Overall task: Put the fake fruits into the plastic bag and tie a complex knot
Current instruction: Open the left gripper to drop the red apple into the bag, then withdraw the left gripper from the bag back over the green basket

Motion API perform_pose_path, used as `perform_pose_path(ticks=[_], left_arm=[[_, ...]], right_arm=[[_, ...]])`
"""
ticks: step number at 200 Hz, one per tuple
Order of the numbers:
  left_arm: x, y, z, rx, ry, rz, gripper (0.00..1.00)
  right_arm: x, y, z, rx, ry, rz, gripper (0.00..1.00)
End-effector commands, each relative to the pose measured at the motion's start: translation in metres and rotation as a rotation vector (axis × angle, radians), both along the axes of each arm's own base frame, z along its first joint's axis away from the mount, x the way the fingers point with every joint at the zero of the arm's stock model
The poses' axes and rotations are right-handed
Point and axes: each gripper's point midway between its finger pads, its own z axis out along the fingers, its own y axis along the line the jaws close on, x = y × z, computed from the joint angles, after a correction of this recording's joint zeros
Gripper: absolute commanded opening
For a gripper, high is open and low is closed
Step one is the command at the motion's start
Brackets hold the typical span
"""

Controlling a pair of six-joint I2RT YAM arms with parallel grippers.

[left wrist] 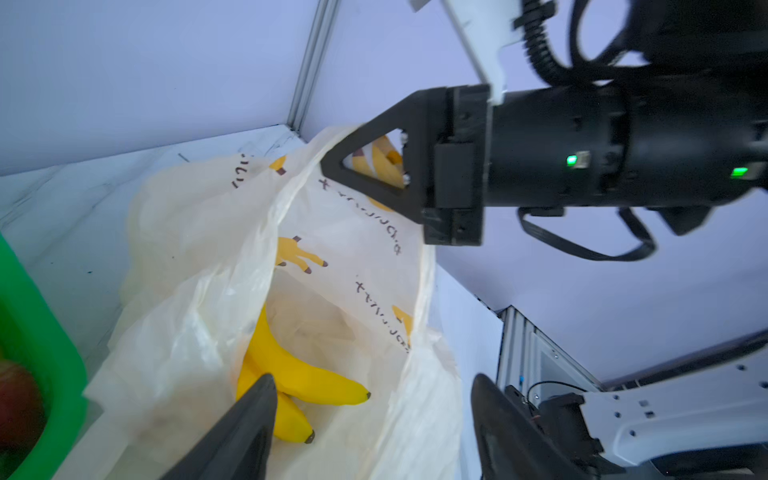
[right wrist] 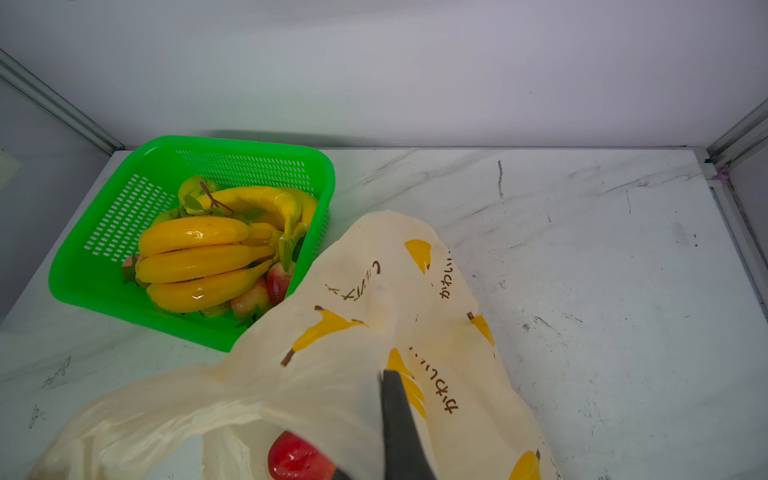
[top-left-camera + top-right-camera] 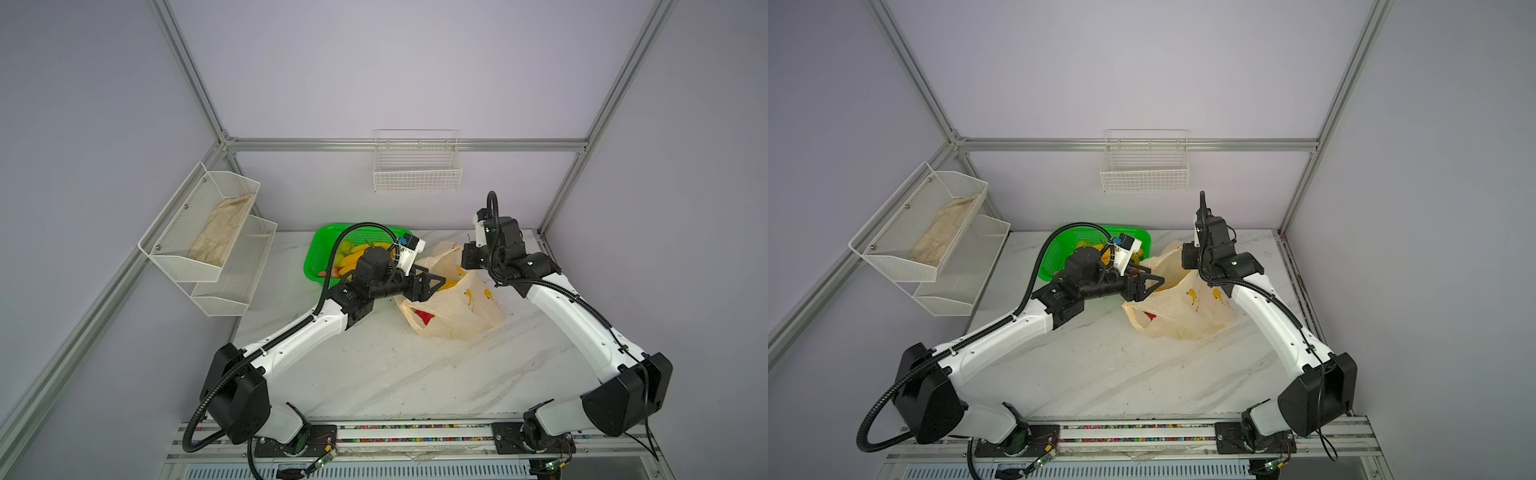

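Note:
The plastic bag (image 3: 453,309) (image 3: 1183,320) lies open-mouthed on the marble table, cream with printed bananas. My right gripper (image 2: 384,378) (image 3: 465,259) is shut on the bag's (image 2: 353,332) rim and holds it up. My left gripper (image 1: 374,378) (image 3: 436,282) hangs open over the mouth of the bag (image 1: 199,257), nothing between its fingers. A yellow banana bunch (image 1: 291,370) lies inside, just below it. A red apple (image 2: 297,459) is in the bag too. More fake fruits fill the green basket (image 2: 104,291): banana bunches (image 2: 199,262), apples (image 2: 278,282), a green pear (image 2: 193,189). No knot is in view.
The green basket (image 3: 320,253) stands behind my left arm, touching the bag. A white mesh shelf with a beige cloth (image 3: 220,232) hangs on the left wall. A wire basket (image 3: 417,166) hangs on the back wall. Bare table (image 3: 374,365) lies in front.

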Motion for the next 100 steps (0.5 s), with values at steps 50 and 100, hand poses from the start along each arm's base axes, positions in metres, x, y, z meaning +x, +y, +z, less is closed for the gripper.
perform_pose_path(ticks=[50, 100], left_arm=[[-0.015, 0.076, 0.07, -0.287, -0.056, 0.008, 0.74], [0.079, 0.175, -0.012, 0.148, 0.01, 0.71, 0.75]], right_arm=[[-0.002, -0.007, 0.0, -0.029, -0.002, -0.018, 0.0], [-0.004, -0.008, 0.003, -0.028, -0.005, -0.019, 0.0]])
